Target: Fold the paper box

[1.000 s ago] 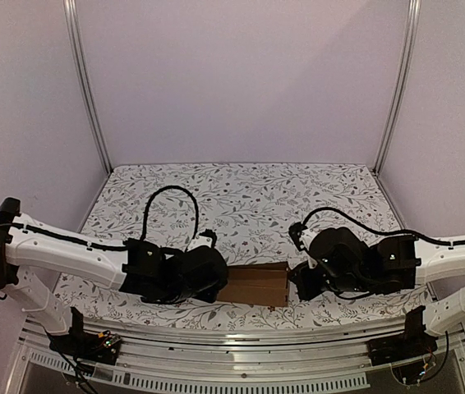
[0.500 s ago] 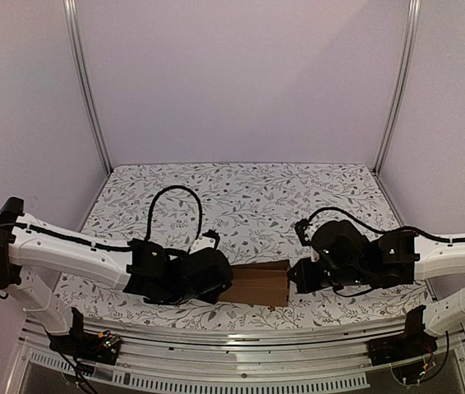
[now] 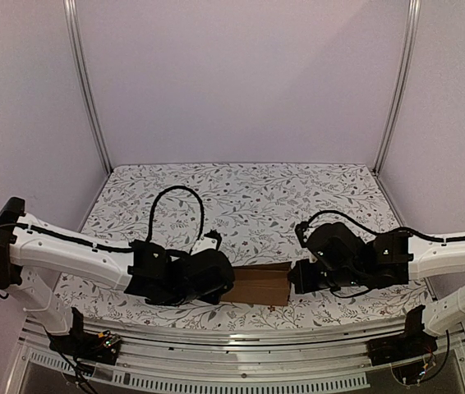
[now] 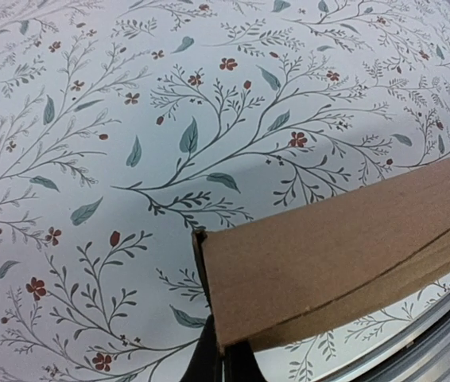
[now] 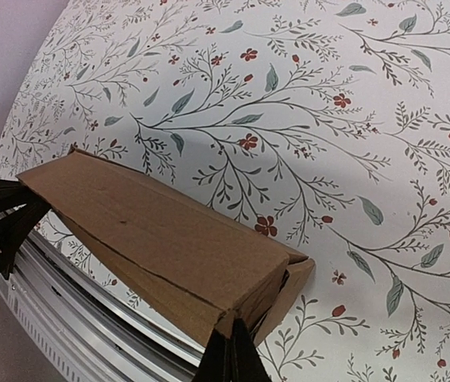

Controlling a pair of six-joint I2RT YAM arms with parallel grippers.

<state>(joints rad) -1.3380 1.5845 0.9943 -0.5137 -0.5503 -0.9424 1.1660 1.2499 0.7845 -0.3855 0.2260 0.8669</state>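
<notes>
The paper box (image 3: 257, 285) is a narrow brown carton lying lengthways near the table's front edge, between my two grippers. My left gripper (image 3: 231, 283) is shut, and its closed fingertips (image 4: 223, 354) rest against the near lower corner of the box's left end (image 4: 344, 239). Shut as well, my right gripper (image 3: 292, 281) has its joined tips (image 5: 230, 346) at the box's right end (image 5: 161, 239), where an end flap stands slightly ajar. Neither gripper has cardboard between its fingers.
A floral cloth (image 3: 249, 205) covers the table. An aluminium rail (image 3: 241, 336) runs along the front edge, just behind the box in the wrist views. Upright frame posts (image 3: 85, 82) and purple walls enclose the back and sides.
My right gripper has stayed at the box's right end. The left gripper has edged right against the left end. The box has stayed where it was.
</notes>
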